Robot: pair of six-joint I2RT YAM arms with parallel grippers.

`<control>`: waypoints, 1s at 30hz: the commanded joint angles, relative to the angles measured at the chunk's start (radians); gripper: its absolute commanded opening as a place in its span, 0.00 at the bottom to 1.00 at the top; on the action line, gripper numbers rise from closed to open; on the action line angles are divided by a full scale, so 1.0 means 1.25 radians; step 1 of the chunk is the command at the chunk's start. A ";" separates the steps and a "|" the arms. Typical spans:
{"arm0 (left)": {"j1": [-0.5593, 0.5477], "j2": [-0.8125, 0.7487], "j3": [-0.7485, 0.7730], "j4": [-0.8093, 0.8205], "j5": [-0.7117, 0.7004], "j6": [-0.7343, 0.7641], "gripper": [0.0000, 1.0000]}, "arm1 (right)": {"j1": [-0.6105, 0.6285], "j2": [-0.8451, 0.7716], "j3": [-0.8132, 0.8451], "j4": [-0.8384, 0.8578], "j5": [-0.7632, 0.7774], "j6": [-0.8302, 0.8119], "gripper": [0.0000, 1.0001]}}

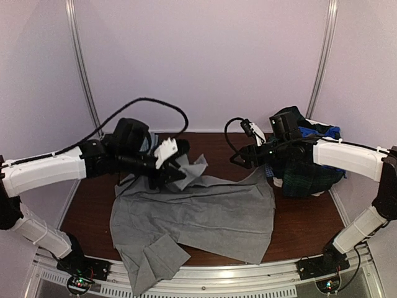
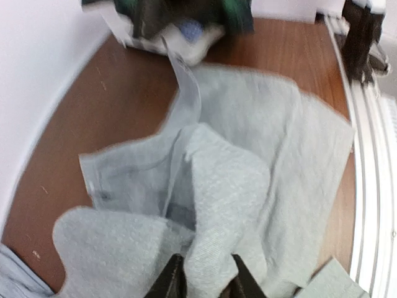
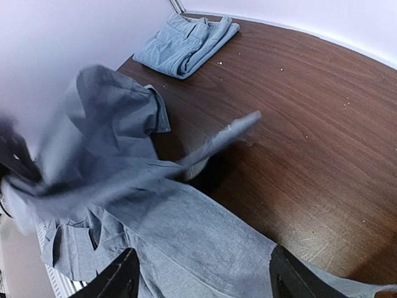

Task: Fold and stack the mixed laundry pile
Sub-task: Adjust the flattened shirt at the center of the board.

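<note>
A large grey shirt (image 1: 205, 217) lies spread over the middle of the table, with one part hanging over the front edge. My left gripper (image 1: 172, 166) is shut on a raised fold of it near its back left; the left wrist view shows cloth pinched between the fingers (image 2: 205, 279). My right gripper (image 1: 243, 155) is open wide and empty, hovering well above the shirt's back right corner (image 3: 205, 248). The mixed laundry pile (image 1: 307, 164), mostly dark plaid with blue and white bits, sits at the back right and at the top of the left wrist view (image 2: 180, 15).
A small folded blue-grey stack (image 3: 186, 40) lies at the back left by the wall, behind my left arm. Bare brown tabletop (image 1: 304, 230) shows right of the shirt. A metal rail (image 1: 248, 273) runs along the front edge.
</note>
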 commanded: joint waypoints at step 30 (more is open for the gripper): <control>0.347 0.137 -0.044 -0.109 -0.281 -0.434 0.80 | 0.130 0.604 0.563 -0.276 0.177 -0.156 0.88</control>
